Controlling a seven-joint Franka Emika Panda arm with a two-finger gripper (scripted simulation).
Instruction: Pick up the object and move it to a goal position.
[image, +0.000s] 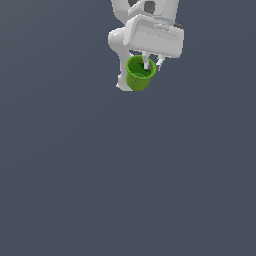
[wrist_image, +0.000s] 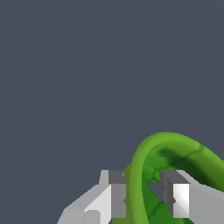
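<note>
The small bright green cup (image: 138, 75) hangs under my white gripper (image: 152, 64) near the top of the exterior view. One finger (image: 146, 62) reaches inside the cup and the other sits outside its wall, so the jaws are shut on the rim. In the wrist view the cup's thick green rim (wrist_image: 144, 170) passes between my two fingers, with the gripper (wrist_image: 142, 199) closed on the cup's wall; the darker green inside shows beyond it. The cup looks tilted a little and is held off the floor.
A plain dark grey floor (image: 125, 175) fills the exterior view below the arm. The white arm links (image: 120, 47) stand behind the cup. No other objects or a goal marker show.
</note>
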